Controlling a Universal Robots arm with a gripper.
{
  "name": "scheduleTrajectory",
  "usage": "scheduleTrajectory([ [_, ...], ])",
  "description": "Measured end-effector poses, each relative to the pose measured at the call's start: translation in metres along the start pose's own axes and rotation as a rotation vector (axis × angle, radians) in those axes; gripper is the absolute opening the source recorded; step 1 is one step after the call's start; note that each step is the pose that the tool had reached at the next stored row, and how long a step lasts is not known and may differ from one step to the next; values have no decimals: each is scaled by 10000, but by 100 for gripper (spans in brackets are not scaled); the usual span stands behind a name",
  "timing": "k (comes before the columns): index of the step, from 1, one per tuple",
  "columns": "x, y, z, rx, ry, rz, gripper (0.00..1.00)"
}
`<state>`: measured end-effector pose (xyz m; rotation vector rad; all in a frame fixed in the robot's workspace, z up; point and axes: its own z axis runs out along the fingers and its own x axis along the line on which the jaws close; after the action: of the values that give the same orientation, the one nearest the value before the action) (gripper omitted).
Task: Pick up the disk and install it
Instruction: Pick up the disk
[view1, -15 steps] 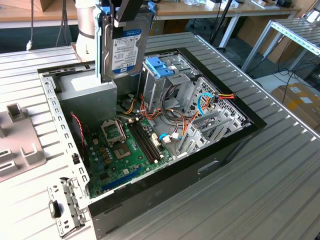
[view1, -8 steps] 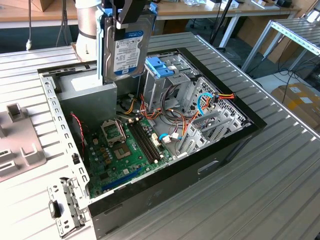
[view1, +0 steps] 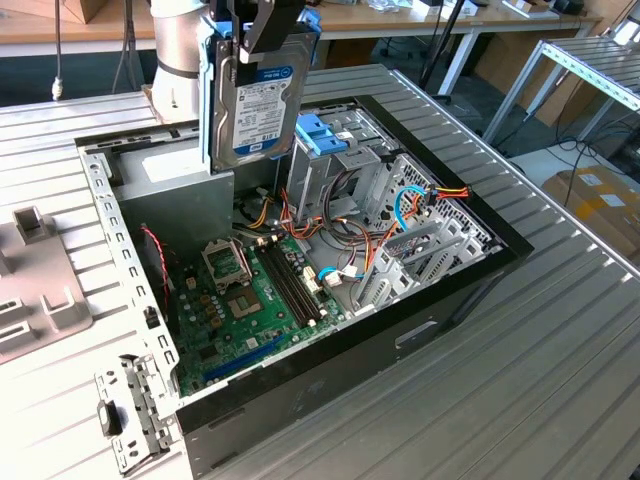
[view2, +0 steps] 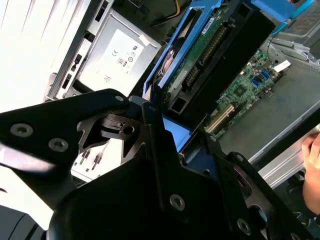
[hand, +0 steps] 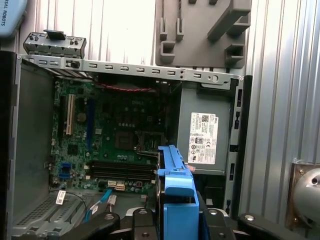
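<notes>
One disk (view1: 262, 100): hangs on edge in the air over the open computer case (view1: 330, 300), printed label facing the exterior view, light-blue rail along its edges.
Gripper (view1: 255, 40): pinching the disk at its upper end.
Beneath the disk: grey power-supply box (view1: 190, 200), with the green motherboard (view1: 250, 290) beside it.
Drive cage (view1: 335, 135): just beside the disk, toward the exterior view's right.
Tabletop (view1: 560, 330): ribbed metal, carrying the case.

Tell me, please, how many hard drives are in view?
1: the disk, held upright by the gripper above the open computer case. Others may be hidden inside the case.
</notes>
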<state>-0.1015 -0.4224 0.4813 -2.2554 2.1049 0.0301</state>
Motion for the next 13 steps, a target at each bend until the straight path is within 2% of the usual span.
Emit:
scheduleTrajectory([
  [13, 102, -18, -3, 0, 0, 0, 37],
])
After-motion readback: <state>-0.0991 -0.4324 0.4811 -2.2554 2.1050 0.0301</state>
